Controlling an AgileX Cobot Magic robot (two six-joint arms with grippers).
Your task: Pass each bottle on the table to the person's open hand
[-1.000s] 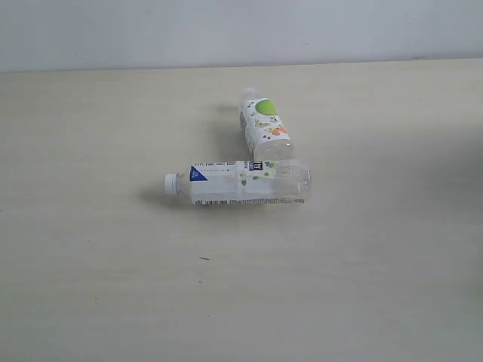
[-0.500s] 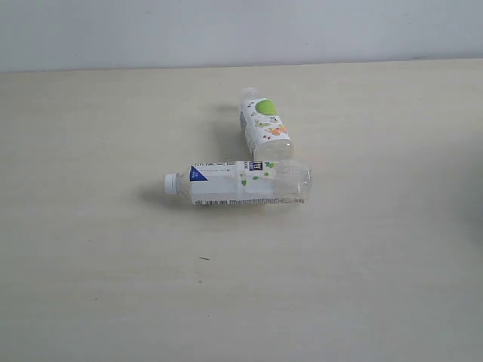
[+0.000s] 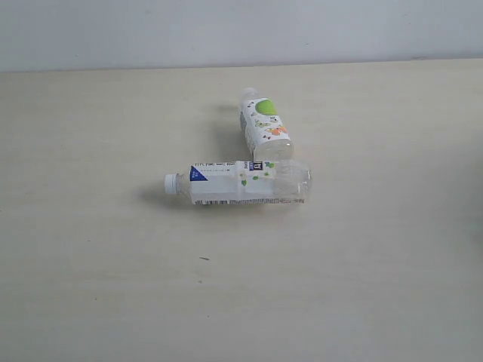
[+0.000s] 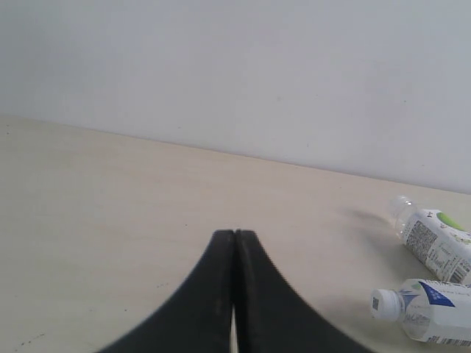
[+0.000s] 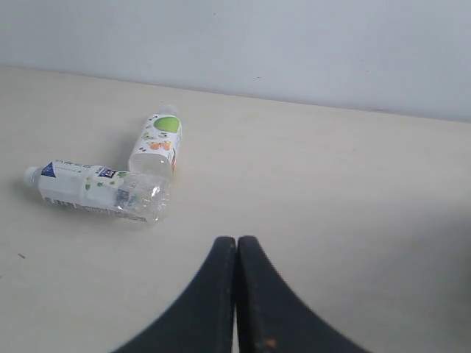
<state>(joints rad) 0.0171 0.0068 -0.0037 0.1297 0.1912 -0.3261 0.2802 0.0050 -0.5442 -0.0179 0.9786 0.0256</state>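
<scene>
count 2: green-label bottle [image 3: 265, 130] touching blue-label bottle [image 3: 226, 185] | left pincer [image 4: 234, 234] clenched, empty | right pincer [image 5: 236, 240] clenched, empty

On my feed the pale bench [image 3: 90, 286] carries two bottles lying on their sides: a blue-label bottle [image 3: 238, 183], and a green-label bottle [image 3: 266, 130] with its base right against it. There's a tiny dark speck [image 3: 204, 259] nearby.

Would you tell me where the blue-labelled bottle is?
Exterior view: the blue-labelled bottle lies sideways, central on the table, cap leftward, just nearer the camera than the green-labelled bottle.
</scene>
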